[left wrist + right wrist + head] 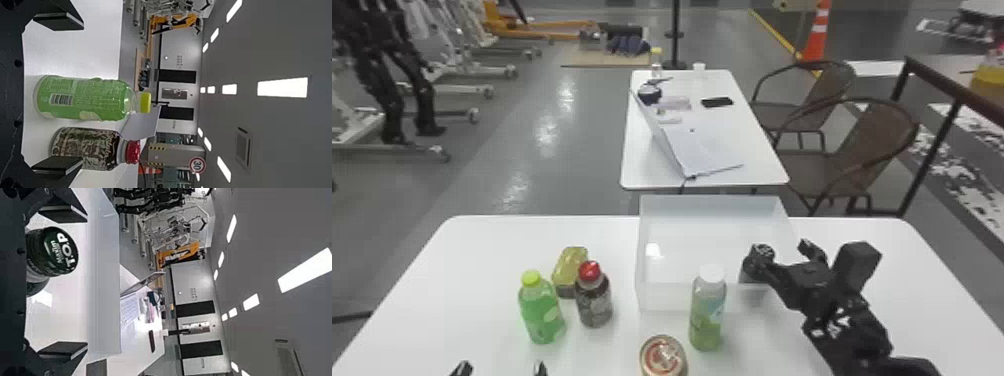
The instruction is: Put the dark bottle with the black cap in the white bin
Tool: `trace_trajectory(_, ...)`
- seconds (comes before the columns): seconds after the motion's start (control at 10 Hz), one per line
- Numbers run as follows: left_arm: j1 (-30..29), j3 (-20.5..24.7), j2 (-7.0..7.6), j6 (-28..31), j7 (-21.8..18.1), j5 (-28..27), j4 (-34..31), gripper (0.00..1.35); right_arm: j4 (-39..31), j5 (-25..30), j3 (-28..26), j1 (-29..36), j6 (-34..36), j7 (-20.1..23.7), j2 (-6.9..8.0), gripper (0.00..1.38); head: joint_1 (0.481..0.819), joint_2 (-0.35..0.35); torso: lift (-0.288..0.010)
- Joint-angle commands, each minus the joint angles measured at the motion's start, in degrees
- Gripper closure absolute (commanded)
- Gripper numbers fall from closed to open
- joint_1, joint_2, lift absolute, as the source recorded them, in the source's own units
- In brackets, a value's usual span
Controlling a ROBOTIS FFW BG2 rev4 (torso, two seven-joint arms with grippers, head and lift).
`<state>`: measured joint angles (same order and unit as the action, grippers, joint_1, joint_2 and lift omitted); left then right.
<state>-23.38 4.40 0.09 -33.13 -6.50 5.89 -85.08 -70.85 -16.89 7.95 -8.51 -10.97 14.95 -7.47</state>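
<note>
Black at the right gripper [81,282]: open, with flat fingers well apart, one to each side of the dark bottle [58,254]. Not clenched on it; gap plain on the right-finger side, contact on the left-finger side impossible to tell. Within the walls of the white bin [668,298], toward its right side. Wide spread probably meant to free the bottle without dragging it. Next, likely: back off straight, clear of cap and wall; risk of tipping if brushed.

Axis: tilted, not flat; cap up, leaning toward the wrist and somewhat left, with base low and away. Resting contact hidden, so stability uncertain.

Farther out, in front of the bin: white-capped bottle [707,320] and can [663,358]. To the left: red-capped bottle [594,302] beside green bottle [541,312], both upright. Left gripper [81,93] parked near these, empty, with fingers parted.
</note>
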Motion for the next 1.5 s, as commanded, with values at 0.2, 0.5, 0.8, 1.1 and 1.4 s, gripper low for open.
trace_trajectory(0.2,0.0,0.0,-0.24,-0.1,0.0,0.0,0.0,0.1,-10.1,2.1,-0.3,4.7,-0.2,-4.4,-0.71,0.11,0.549,0.0,-0.1)
trace_trajectory(0.5,0.1,-0.1,-0.24,-0.2,0.0,-0.1,0.0,0.1,-22.6,2.4,-0.8,15.1,1.6,-8.1,-2.38,0.11,0.549,0.0,-0.1)
trace_trajectory(0.8,0.1,0.0,-0.24,-0.4,0.0,-0.2,0.0,0.1,-29.4,2.5,-3.6,25.9,1.8,-9.5,-2.9,0.11,0.549,0.0,-0.1)
trace_trajectory(1.1,-0.1,0.2,-0.24,-0.7,0.1,-0.1,0.0,0.1,-32.9,1.9,-5.1,32.9,1.8,-9.4,-2.99,0.11,0.549,0.0,-0.1)
trace_trajectory(1.4,-0.2,0.4,-0.24,-1.0,0.1,-0.2,0.0,0.1,-34.1,1.5,-5.1,37.1,-1.2,-9.1,-4.4,0.11,0.549,0.0,-0.1)
